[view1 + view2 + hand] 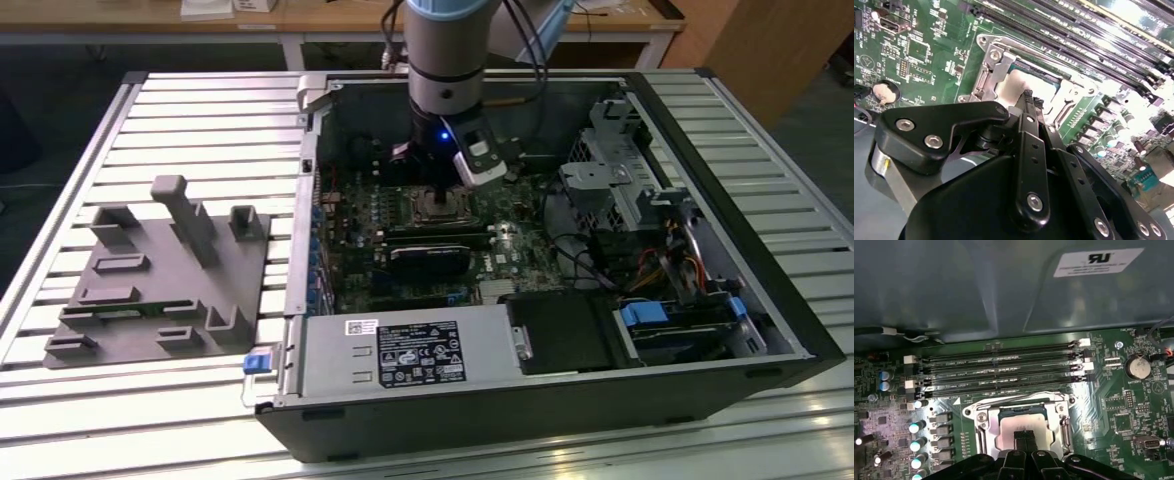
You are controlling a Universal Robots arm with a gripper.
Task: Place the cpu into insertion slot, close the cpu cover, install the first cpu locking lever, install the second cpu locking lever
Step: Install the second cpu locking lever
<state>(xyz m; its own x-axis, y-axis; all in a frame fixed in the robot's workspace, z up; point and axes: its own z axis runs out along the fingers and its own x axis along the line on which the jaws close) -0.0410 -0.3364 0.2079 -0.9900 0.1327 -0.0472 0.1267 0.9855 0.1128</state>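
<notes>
Slatted metal tabletop (160, 110) under my rig holds an opened computer case (561, 400) lying on its side, with a wooden desk (160, 22) behind it. My gripper (1025, 436) reaches straight down into the case, its black fingertips (1028, 95) drawn narrowly together and resting on the silver-grey top of the cpu (1021, 426); they pinch nothing. That chip sits inside the insertion slot (1061, 435), seen in both wrist views, and the cpu cover (1024, 401), a silvery frame, lies down around it with the chip showing through its window. Just beside the socket run long black memory slots (1004, 371) on the green circuit board (1114, 410), and a round coin battery (1137, 367) sits near its edge. In the exterior view, a grey power supply box (400, 355) with a dark label lies in the near part of the case, and a grey moulded tray (154, 280) rests on the table toward the exterior view's left, close beside the case.
</notes>
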